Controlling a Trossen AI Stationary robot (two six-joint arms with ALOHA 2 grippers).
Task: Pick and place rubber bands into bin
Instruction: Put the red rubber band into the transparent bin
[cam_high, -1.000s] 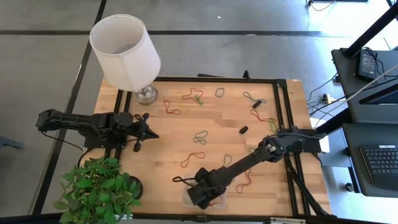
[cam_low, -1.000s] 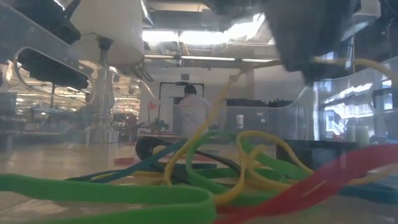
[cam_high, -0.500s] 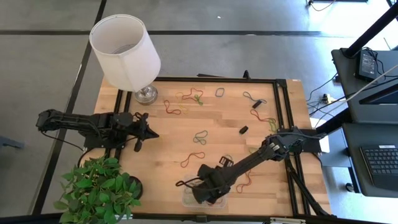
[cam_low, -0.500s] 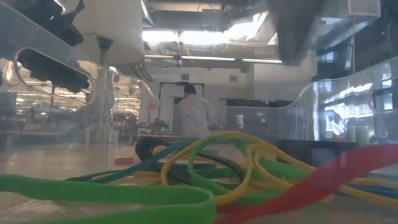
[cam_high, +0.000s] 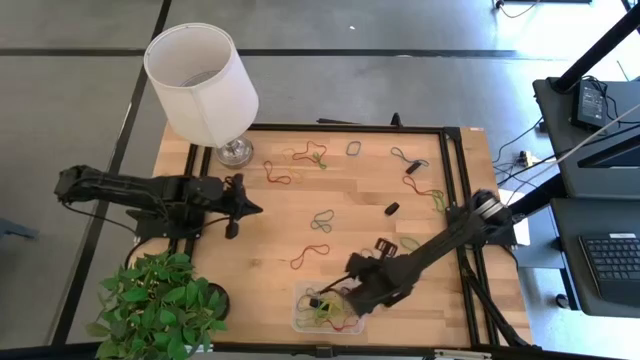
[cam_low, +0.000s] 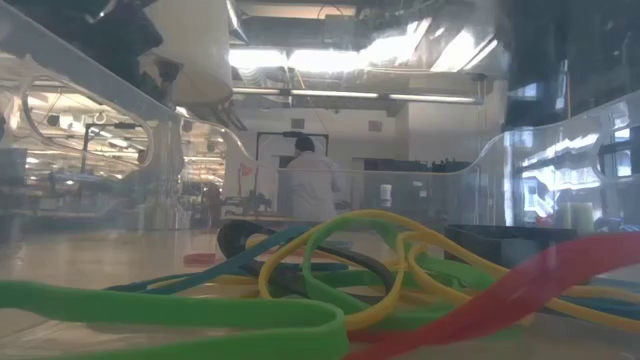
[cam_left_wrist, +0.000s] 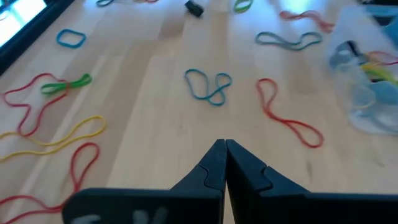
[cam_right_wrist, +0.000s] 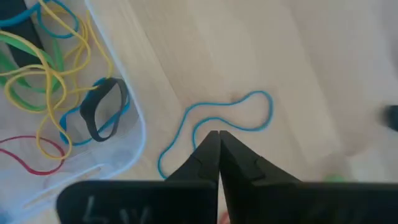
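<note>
The bin (cam_high: 300, 318) is a clear tub at the table's near edge and holds several rubber bands (cam_high: 330, 308). In the low view they lie as green (cam_low: 170, 310), yellow (cam_low: 330, 270) and red (cam_low: 500, 300) loops. My right gripper (cam_high: 357, 275) is shut and hangs just beyond the bin's far right corner (cam_right_wrist: 134, 134), fingertips (cam_right_wrist: 217, 134) over a loose blue band (cam_right_wrist: 249, 99) lying flat on the wood. My left gripper (cam_high: 248, 208) is shut and hovers at the table's left (cam_left_wrist: 224, 144). A teal band (cam_left_wrist: 208, 86) and a red band (cam_left_wrist: 289, 118) lie ahead of it.
More loose bands lie over the far half of the table, with a red band (cam_high: 310, 255) and a green one (cam_high: 322, 220) mid-table. A lamp (cam_high: 205, 80) stands at the far left and a potted plant (cam_high: 160, 305) at the near left. A small black piece (cam_high: 392, 209) lies right of centre.
My right gripper has drawn away from above the bin toward the table's far and right side, turning as it went. The yellow band that hung from it now lies in the bin. My left gripper has risen slightly and edged toward the table's right.
</note>
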